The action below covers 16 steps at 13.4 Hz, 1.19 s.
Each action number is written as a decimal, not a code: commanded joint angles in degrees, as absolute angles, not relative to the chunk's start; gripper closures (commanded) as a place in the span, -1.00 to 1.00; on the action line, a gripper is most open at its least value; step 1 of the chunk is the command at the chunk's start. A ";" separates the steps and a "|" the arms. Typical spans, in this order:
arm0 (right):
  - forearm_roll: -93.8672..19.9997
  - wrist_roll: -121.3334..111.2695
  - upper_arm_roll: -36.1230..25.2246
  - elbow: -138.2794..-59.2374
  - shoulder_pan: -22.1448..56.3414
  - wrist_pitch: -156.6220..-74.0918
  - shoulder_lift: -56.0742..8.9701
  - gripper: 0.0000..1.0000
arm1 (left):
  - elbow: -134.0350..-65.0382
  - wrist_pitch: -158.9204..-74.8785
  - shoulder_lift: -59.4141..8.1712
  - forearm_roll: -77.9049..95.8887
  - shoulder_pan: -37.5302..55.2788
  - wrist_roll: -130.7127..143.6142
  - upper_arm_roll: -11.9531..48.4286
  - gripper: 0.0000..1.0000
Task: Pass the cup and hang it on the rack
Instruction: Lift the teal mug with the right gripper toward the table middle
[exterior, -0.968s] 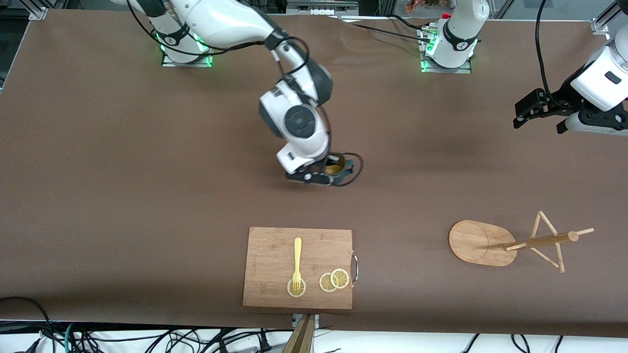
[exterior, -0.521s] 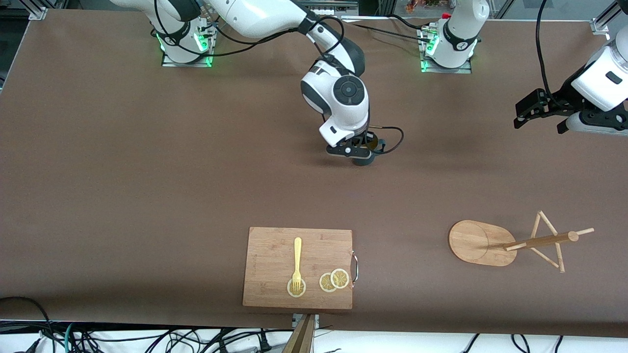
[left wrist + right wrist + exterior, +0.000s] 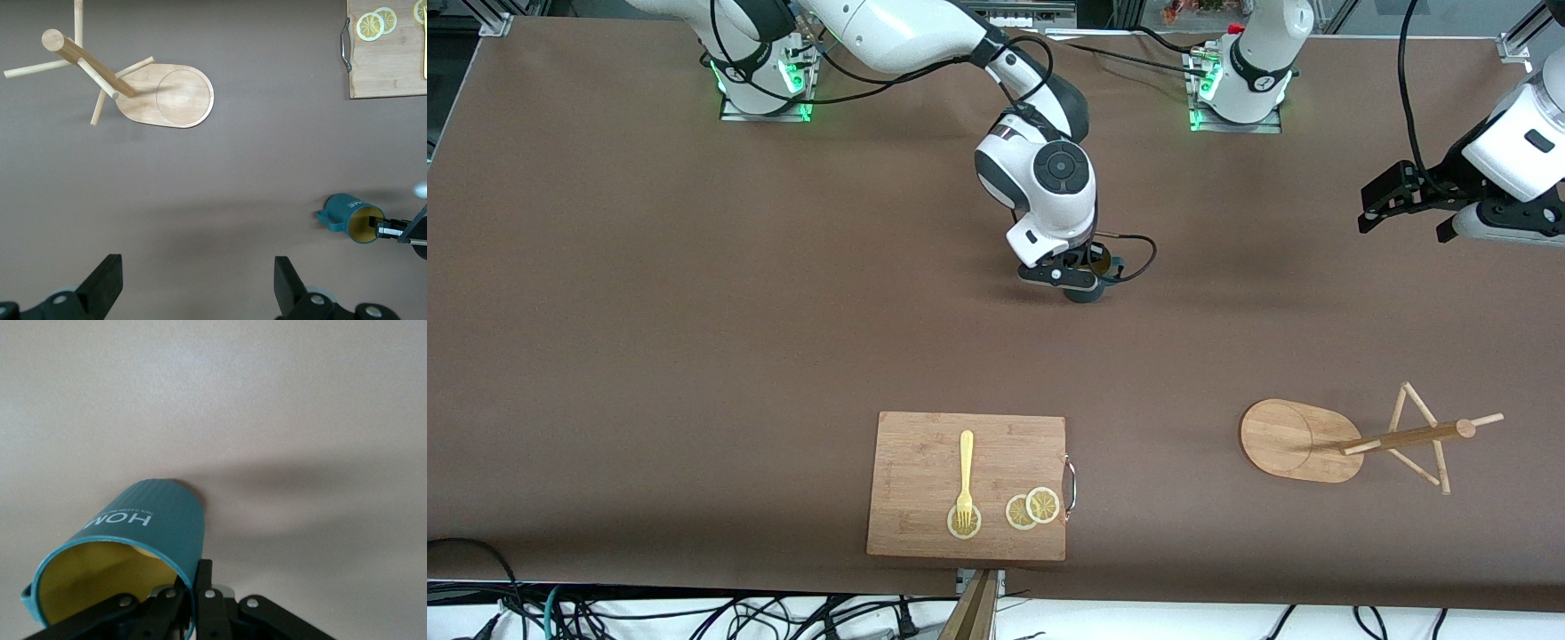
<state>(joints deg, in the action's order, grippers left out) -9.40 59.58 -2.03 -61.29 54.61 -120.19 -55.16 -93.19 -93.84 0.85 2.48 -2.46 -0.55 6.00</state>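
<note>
The cup, dark teal with a yellow inside, is held tilted and low over the middle of the table. It shows in the right wrist view and the left wrist view. My right gripper is shut on its rim, one finger inside and one outside. The rack stands upright toward the left arm's end, nearer the front camera, with its pole and pegs free. My left gripper waits open and empty above that end of the table.
A bamboo cutting board lies near the front edge with a yellow fork and lemon slices on it. Its metal handle faces the rack. Bare brown table lies between the cup and the rack.
My right arm carried the cup toward the left arm's end and farther from the front camera, then almost stopped. The left arm has not moved.
</note>
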 commanded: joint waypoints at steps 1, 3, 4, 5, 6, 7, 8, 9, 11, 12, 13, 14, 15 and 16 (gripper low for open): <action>-8.70 59.94 -3.16 -58.89 54.49 -121.55 -57.13 1.00 | -91.49 -92.55 0.26 2.90 -2.64 -1.32 5.98 -1.00; -8.70 59.59 -3.16 -58.89 54.14 -122.34 -57.22 1.00 | -91.49 -92.46 0.26 2.90 -2.64 -1.32 5.98 -1.00; -8.70 59.42 -3.16 -58.89 54.05 -122.43 -57.48 1.00 | -91.49 -92.46 0.26 2.90 -2.64 -1.32 5.98 -1.00; -8.70 59.41 -3.16 -58.89 54.05 -122.43 -57.57 1.00 | -91.49 -92.46 0.26 2.90 -2.64 -1.32 5.98 -1.00; -8.70 59.41 -3.16 -58.89 54.05 -122.43 -57.57 1.00 | -91.49 -92.46 0.26 2.90 -2.64 -1.32 5.98 -1.00; -8.70 59.41 -3.16 -58.89 53.97 -122.43 -57.57 1.00 | -91.49 -92.46 0.26 2.90 -2.64 -1.32 5.98 -1.00; -8.70 59.41 -3.16 -58.89 53.96 -122.43 -57.57 0.78 | -91.49 -92.46 0.26 2.90 -2.72 -1.32 5.98 -1.00; -8.70 59.50 -3.16 -58.89 53.88 -122.52 -57.48 0.58 | -91.49 -92.46 0.26 2.90 -2.64 -1.32 5.89 -1.00; -8.79 59.59 -3.16 -58.89 53.88 -122.52 -57.22 0.48 | -91.49 -92.46 0.26 2.90 -2.64 -1.32 5.98 -1.00; -8.79 59.68 -3.16 -58.89 53.96 -122.52 -57.13 0.43 | -91.49 -92.46 0.26 2.90 -2.72 -1.32 5.89 -1.00; -8.79 59.76 -3.16 -58.89 53.96 -122.43 -57.04 0.42 | -91.49 -92.46 0.26 2.90 -2.72 -1.41 5.89 -1.00; -8.88 59.77 -3.25 -58.89 53.96 -122.26 -56.95 0.42 | -91.49 -92.46 0.26 2.90 -2.72 -1.41 5.89 -1.00; -8.96 59.85 -3.34 -58.89 53.96 -121.82 -56.87 0.42 | -91.49 -92.46 0.26 2.90 -2.72 -1.32 5.89 -1.00; -9.23 59.94 -3.34 -58.89 53.96 -121.56 -56.34 0.35 | -91.49 -92.37 0.26 2.90 -2.72 -1.23 5.89 -1.00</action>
